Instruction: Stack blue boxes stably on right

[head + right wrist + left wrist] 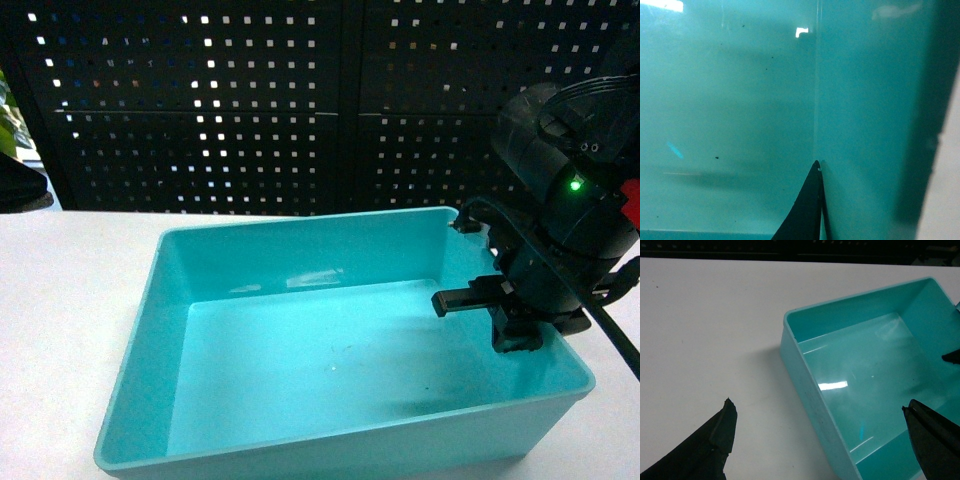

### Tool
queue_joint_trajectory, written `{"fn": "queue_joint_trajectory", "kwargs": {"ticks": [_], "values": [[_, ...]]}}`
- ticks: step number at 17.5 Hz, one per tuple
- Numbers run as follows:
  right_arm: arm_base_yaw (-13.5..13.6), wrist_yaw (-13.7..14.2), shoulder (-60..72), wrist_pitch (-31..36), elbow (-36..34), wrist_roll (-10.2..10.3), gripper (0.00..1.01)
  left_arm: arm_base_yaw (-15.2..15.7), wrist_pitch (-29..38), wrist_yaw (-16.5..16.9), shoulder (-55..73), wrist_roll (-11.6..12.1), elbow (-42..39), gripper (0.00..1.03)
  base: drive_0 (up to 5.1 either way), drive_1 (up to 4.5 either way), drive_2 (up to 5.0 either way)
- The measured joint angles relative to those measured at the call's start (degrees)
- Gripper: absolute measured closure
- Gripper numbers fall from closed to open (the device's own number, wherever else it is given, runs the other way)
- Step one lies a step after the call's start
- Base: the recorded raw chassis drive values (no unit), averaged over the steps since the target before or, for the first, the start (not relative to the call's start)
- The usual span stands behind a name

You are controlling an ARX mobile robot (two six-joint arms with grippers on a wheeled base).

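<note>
One blue box [300,228], a light turquoise tub, sits open side up on the white table and holds nothing. My right gripper [515,335] is at the tub's right wall. In the right wrist view its inner finger [807,210] lies flat against the inside of that wall [875,100], the outer finger is hidden behind it, and the right gripper [819,165] is shut on the wall. My left gripper [817,405] is open and wide, out of the head view. It is held high, off to the left and clear of the tub.
The white table [60,300] stretches to the left of the tub and shows beyond its right rim [945,190]. A black perforated panel [250,100] closes the back. A dark object [20,185] pokes in at the far left edge.
</note>
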Motion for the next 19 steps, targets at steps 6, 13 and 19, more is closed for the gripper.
{"fn": "queue_joint_trajectory", "kwargs": {"ticks": [6, 13, 19], "values": [[-0.1, 0.2, -0.8, -3.6, -0.5, 7.3, 0.99, 0.0, 0.0, 0.0, 0.0, 0.0, 0.0, 0.05, 0.0, 0.00, 0.0], [0.4, -1.9, -2.2, 6.8, -3.8, 9.4, 0.99, 0.0, 0.0, 0.0, 0.0, 0.0, 0.0, 0.05, 0.0, 0.00, 0.0], [0.4, -2.0, -2.6, 6.8, -3.9, 9.4, 0.99, 0.1, -0.4, 0.1, 0.0, 0.0, 0.1, 0.05, 0.0, 0.00, 0.0]]}}
